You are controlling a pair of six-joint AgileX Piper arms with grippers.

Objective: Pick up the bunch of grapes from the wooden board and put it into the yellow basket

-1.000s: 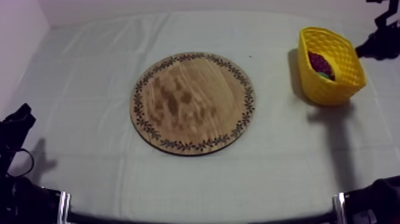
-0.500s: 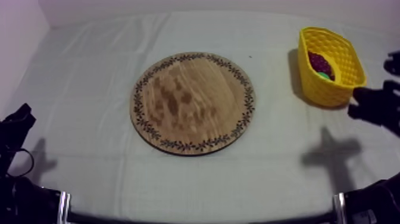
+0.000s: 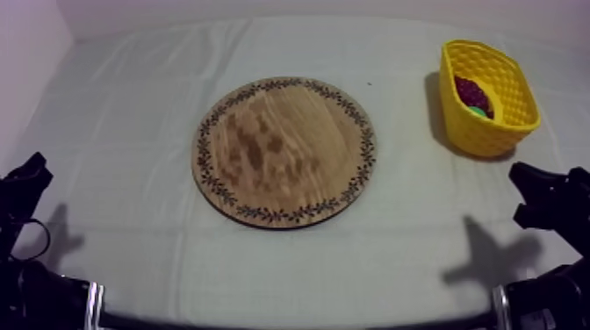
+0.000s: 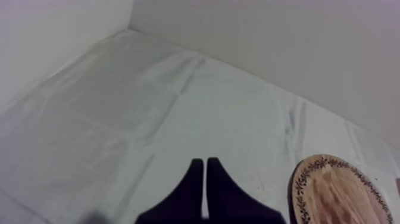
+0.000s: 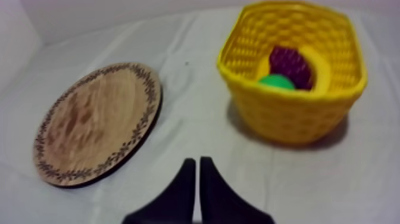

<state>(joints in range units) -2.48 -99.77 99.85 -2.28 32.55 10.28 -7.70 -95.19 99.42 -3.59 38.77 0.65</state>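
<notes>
While the purple bunch of grapes (image 5: 290,62) is seen inside the yellow woven basket (image 5: 286,116), the left gripper (image 4: 205,162) and right gripper (image 5: 197,162) are seen clenched, empty.

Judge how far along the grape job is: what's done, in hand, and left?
Done: the bunch of grapes lies in the yellow basket, and the wooden board is bare. In hand: nothing; the right gripper, near the basket, and the left gripper are both shut on nothing. To do: nothing visible.

Grey-white cloth (image 3: 123,123) covers the worktop (image 3: 413,254) and lies flat with faint crease lines. Plain pale wall (image 4: 286,42) rises along the worktop's far edge.
</notes>
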